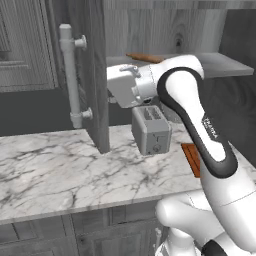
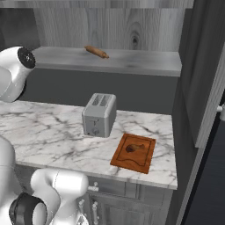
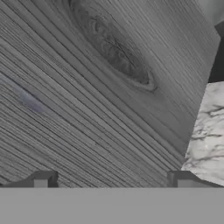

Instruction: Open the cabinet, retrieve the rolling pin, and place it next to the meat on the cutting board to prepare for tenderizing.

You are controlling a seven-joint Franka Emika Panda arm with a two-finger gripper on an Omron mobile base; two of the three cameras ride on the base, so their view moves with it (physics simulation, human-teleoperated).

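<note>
The cabinet stands open, its left door (image 1: 95,75) swung out with a pale bar handle (image 1: 70,75). On the grey shelf (image 2: 140,61) lies the slim wooden rolling pin (image 2: 96,52), also seen in the left base view (image 1: 145,57). My gripper (image 3: 111,181) is open with nothing between its fingers, close against grey weathered wood. In the left base view my white hand (image 1: 125,86) sits just right of the open door, below the shelf and above the toaster. The cutting board (image 2: 134,152) lies on the counter with the dark meat (image 2: 134,148) on it.
A grey two-slot toaster (image 2: 100,114) stands on the marble counter (image 2: 48,132), left of the board. The right cabinet door (image 2: 202,66) hangs open over the counter's right end. My arm hides most of the board (image 1: 191,157) in the left base view.
</note>
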